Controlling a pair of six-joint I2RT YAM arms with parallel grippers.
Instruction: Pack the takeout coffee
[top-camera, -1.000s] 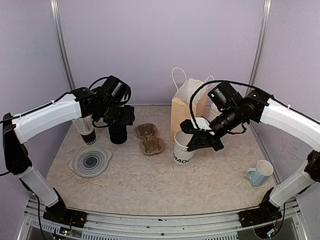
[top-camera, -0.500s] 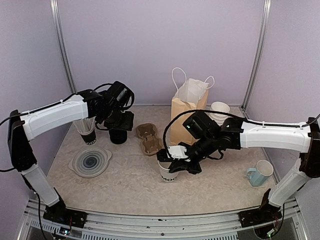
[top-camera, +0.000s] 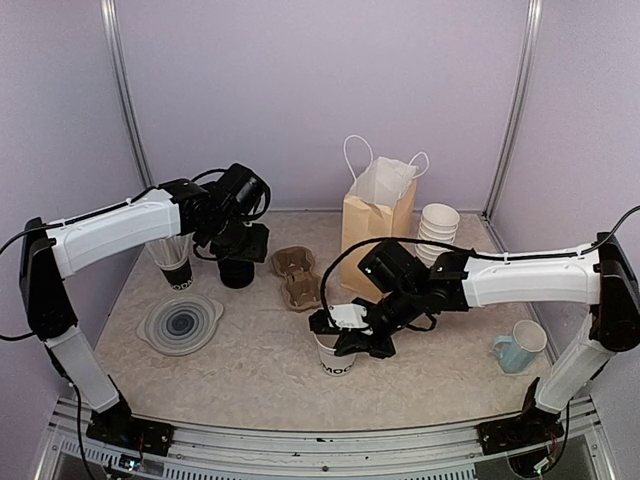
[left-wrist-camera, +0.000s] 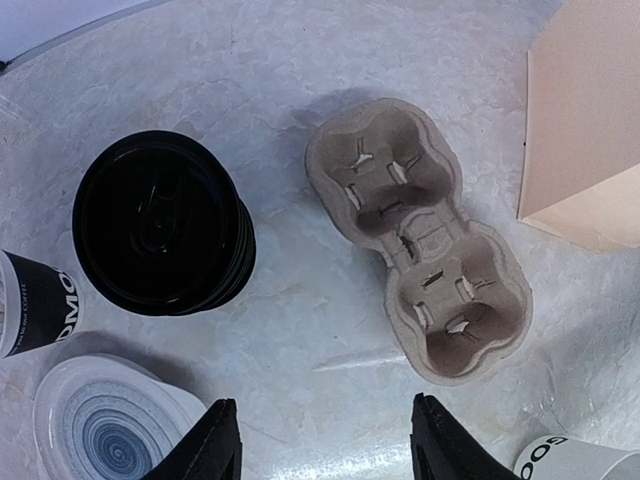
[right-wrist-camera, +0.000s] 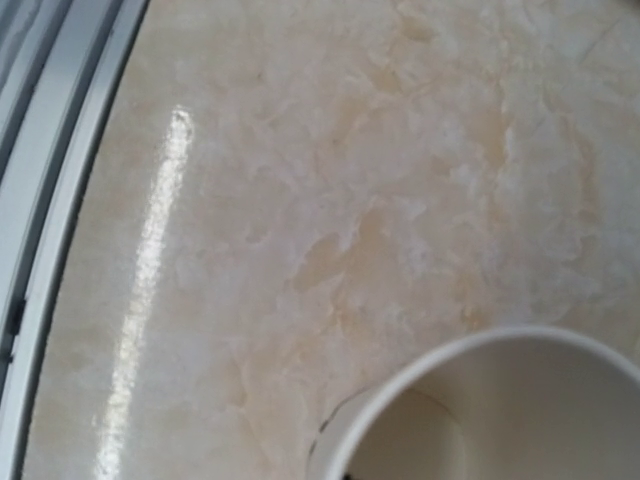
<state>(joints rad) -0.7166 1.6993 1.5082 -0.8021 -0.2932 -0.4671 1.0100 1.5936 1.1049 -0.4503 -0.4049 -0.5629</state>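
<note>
My right gripper (top-camera: 346, 333) is shut on the rim of a lidless white paper cup (top-camera: 337, 362) with black lettering near its base, held upright low at the table's front centre. The right wrist view shows only the cup's rim and inside (right-wrist-camera: 480, 360); my fingers are hidden there. The cup's edge also shows in the left wrist view (left-wrist-camera: 575, 462). A second lettered cup (top-camera: 175, 268) stands at the back left, partly behind my left arm. My left gripper (top-camera: 240, 245) is open and empty above the table (left-wrist-camera: 325, 445), between a stack of black lids (left-wrist-camera: 160, 220) and a cardboard cup carrier (left-wrist-camera: 415, 235).
A tan paper bag (top-camera: 377, 215) with white handles stands open at the back centre. A stack of lidless white cups (top-camera: 438, 225) is to its right. A light blue mug (top-camera: 520, 346) sits at the front right. A ringed plate (top-camera: 181, 322) lies at the front left.
My right gripper has carried the white cup from beside the bag leftward and toward the front, and lowered it. My left arm has hardly moved.
</note>
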